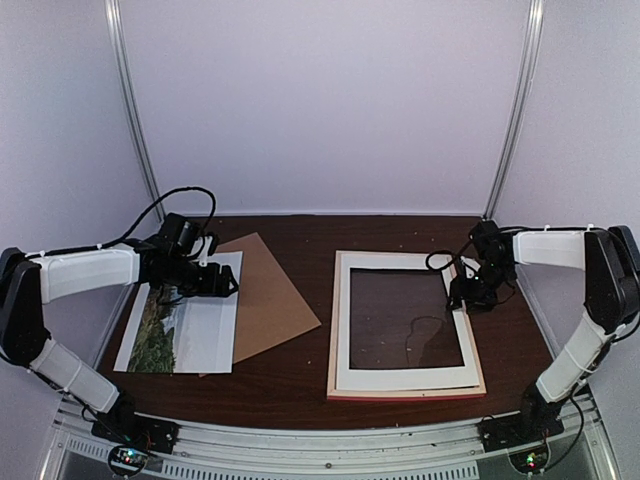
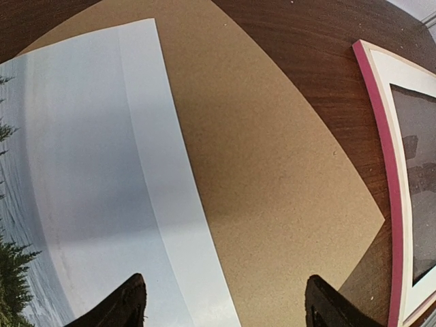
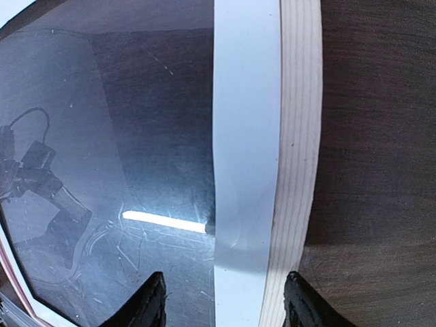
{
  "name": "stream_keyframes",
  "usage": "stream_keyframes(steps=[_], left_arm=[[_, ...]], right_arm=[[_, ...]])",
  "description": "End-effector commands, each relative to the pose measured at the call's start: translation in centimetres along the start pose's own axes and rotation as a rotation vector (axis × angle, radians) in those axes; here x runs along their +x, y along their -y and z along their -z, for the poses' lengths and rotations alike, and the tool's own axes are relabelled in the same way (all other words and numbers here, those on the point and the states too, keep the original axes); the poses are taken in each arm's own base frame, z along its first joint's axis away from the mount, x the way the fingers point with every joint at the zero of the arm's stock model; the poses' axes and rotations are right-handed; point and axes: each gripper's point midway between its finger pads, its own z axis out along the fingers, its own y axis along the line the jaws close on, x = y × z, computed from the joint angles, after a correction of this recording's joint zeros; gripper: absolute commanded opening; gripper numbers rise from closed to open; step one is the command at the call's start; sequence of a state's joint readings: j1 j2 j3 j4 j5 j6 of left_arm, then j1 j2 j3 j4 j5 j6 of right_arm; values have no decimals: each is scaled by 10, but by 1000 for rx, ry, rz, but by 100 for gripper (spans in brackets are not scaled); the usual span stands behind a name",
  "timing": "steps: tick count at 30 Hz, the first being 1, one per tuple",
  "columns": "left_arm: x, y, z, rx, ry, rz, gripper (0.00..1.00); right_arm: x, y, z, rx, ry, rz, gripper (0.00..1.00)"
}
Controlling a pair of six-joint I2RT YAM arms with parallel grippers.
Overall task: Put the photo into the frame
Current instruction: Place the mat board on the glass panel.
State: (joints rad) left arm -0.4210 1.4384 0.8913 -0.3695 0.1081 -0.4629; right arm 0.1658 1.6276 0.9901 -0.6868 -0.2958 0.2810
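The photo (image 1: 180,325) lies face up at the left of the table, trees to its left, pale sky to its right. In the left wrist view the photo (image 2: 82,170) overlaps the brown backing board (image 2: 272,170). My left gripper (image 1: 226,284) hovers open over the photo's right edge, empty, as the left wrist view (image 2: 221,310) shows. The frame (image 1: 405,392) lies flat at the right, pale wood rail (image 3: 296,136) up, pink side (image 2: 385,170) showing. My right gripper (image 1: 461,300) is open and empty; in the right wrist view (image 3: 225,306) its jaws straddle the frame's right rail.
A white mat (image 1: 343,320) with a rectangular window rests in the frame; its right strip (image 3: 245,136) lies beside the glass (image 3: 122,136). The backing board (image 1: 265,295) lies angled between photo and frame. Dark wooden table (image 1: 300,370) is walled at back and sides.
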Motion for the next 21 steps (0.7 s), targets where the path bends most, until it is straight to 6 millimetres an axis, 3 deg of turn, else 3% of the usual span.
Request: stream_keyframes(steps=[1, 9, 21], left_arm=[[-10, 4, 1, 0, 23, -7, 80], [-8, 0, -1, -22, 15, -10, 81], [-7, -1, -3, -27, 5, -10, 81]], right_arm=[[-1, 11, 6, 59, 10, 4, 60], [-8, 1, 10, 21, 49, 20, 54], [-2, -16, 3, -7, 33, 58, 50]])
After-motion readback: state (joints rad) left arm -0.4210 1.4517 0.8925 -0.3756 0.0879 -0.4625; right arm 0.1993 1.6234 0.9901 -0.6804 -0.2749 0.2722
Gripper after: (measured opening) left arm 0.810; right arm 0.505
